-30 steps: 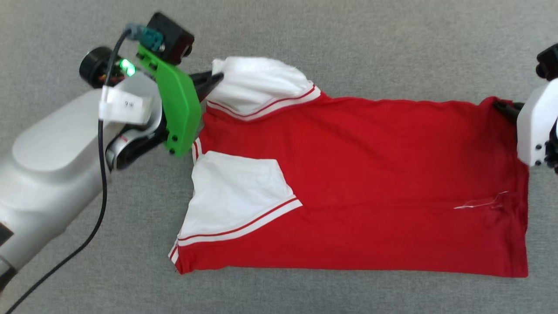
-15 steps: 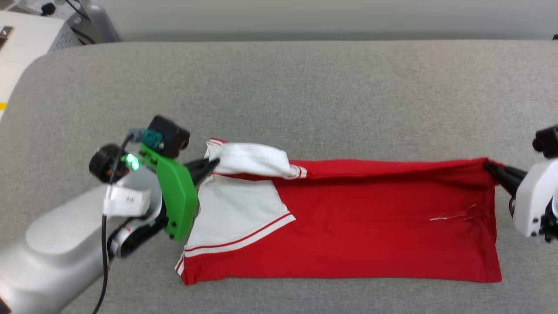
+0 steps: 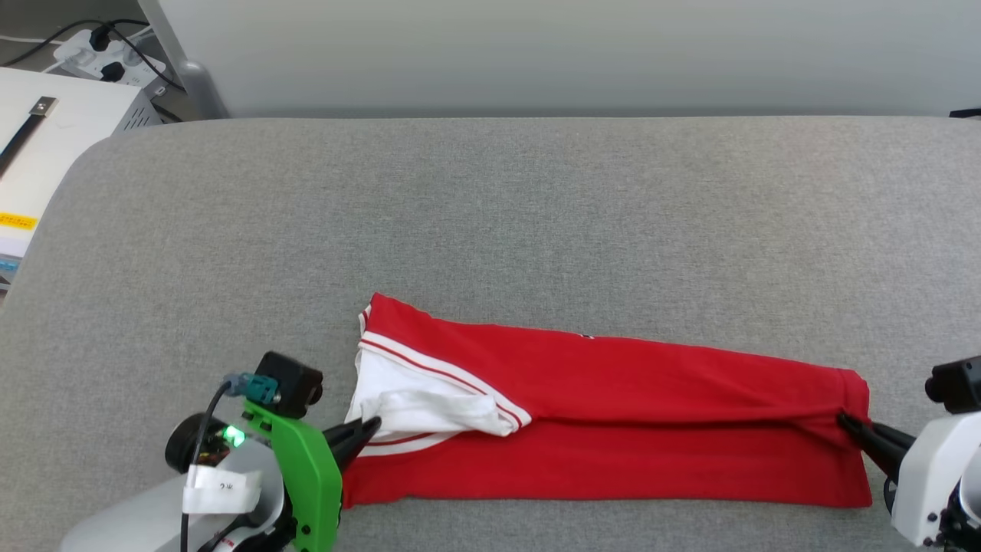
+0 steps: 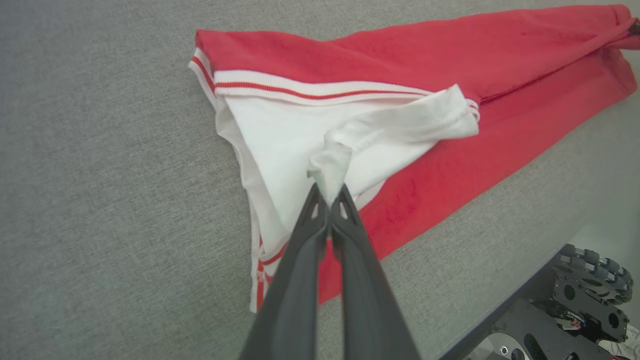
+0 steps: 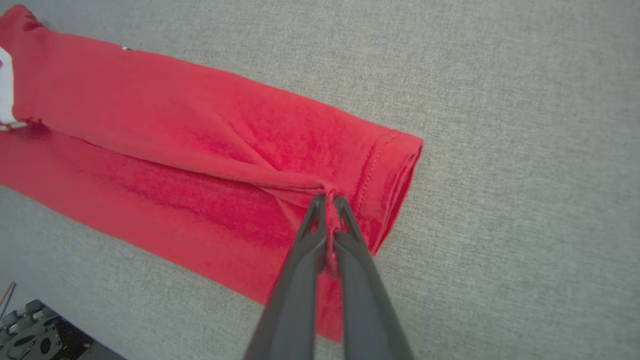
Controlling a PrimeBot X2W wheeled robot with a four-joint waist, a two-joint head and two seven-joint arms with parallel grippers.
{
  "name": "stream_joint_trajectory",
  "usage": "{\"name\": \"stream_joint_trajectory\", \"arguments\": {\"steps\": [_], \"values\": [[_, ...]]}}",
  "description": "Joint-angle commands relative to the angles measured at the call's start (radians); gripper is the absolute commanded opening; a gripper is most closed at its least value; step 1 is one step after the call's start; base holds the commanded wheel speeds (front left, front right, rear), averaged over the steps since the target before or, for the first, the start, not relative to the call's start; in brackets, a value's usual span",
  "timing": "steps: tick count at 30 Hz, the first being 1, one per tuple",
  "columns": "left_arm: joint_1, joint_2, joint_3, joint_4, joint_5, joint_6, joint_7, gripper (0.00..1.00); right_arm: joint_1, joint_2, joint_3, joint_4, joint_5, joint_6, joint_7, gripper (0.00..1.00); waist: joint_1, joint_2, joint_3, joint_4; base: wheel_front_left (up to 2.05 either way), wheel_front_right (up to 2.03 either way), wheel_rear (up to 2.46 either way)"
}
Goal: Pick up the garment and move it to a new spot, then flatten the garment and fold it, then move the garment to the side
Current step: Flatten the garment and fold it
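- the garment (image 3: 613,460) lies folded lengthwise near the tabletop's (image 3: 490,215) near edge; it looks soft, light and limp.
- left jaws pinch the white sleeve (image 4: 400,130), right jaws the red hem (image 5: 387,170); seams seem the surest hold.

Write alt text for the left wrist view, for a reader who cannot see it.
The left pincer is shut on a pinch of white sleeve from a red shirt that lies folded in a long strip on a grey cloth surface. Striped red-and-white trim runs above the pinch; a wheel of the robot's base shows at lower right.
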Motion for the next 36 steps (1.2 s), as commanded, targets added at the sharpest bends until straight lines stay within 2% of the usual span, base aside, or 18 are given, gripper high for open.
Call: {"name": "stream_joint_trajectory", "arguments": {"steps": [1,8,9,10,11,16,17,19,22,26,30,36], "values": [[0.026,0.002,0.003,0.012,-0.02,0.003,-0.011,0.0,0.025,0.007,-0.013,-0.002,-0.013,-0.001,0.004,0.0,0.0001,0.0,0.003,0.001,0.0,0.0,0.0],[0.067,-0.034,0.004,0.081,-0.033,-0.001,-0.042,0.0,0.077,0.06,-0.049,0.019,-0.04,-0.001,0.036,0.0,0.0001,0.0,0.021,0.004,0.0,0.0,0.0],[0.067,-0.039,0.007,0.094,-0.025,0.007,-0.056,0.57,0.079,0.068,-0.054,0.018,-0.043,-0.001,0.038,0.34,0.0001,0.0,0.021,0.004,0.0,0.0,0.0],[0.068,-0.043,0.01,0.103,-0.017,0.015,-0.073,0.94,0.079,0.074,-0.059,0.015,-0.043,-0.001,0.039,0.61,0.0001,0.0,0.02,0.003,0.0,0.0,0.0],[0.07,-0.045,0.014,0.107,-0.015,0.019,-0.084,1.0,0.079,0.077,-0.063,0.013,-0.042,-0.001,0.04,1.0,0.0001,0.0,0.02,0.003,0.0,0.0,0.0],[0.095,-0.055,0.046,0.128,0.023,0.071,-0.208,1.0,0.087,0.073,-0.127,-0.043,-0.02,-0.001,0.028,1.0,0.0001,0.0,-0.006,0.003,0.0,0.0,0.0],[0.109,-0.055,0.074,0.123,0.036,0.103,-0.242,1.0,0.096,0.059,-0.156,-0.069,-0.004,-0.001,0.028,1.0,0.0001,0.0,-0.017,0.004,0.0,0.0,0.0],[0.129,-0.057,0.118,0.108,0.054,0.141,-0.262,1.0,0.102,0.04,-0.188,-0.09,0.01,-0.001,0.033,1.0,0.0001,0.0,-0.025,0.004,0.0,0.0,0.0],[0.172,-0.071,0.22,0.069,0.12,0.198,-0.268,1.0,0.113,0.004,-0.238,-0.099,0.026,-0.001,0.057,1.0,0.0001,0.0,-0.031,0.01,0.0,0.0,0.0],[0.266,-0.105,0.375,0.027,0.251,0.245,-0.269,1.0,0.125,-0.014,-0.287,-0.097,0.104,-0.001,0.129,1.0,0.0001,0.0,-0.031,0.019,0.0,0.0,0.0],[0.352,-0.15,0.503,0.007,0.382,0.262,-0.269,1.0,0.127,-0.022,-0.308,-0.083,0.194,-0.001,0.218,1.0,0.0001,0.0,-0.019,0.031,0.0,0.0,0.0],[0.441,-0.243,0.661,-0.002,0.553,0.251,-0.269,1.0,0.109,-0.01,-0.302,-0.009,0.231,-0.001,0.299,1.0,0.0001,0.0,0.007,0.062,0.0,0.0,0.0]]}}
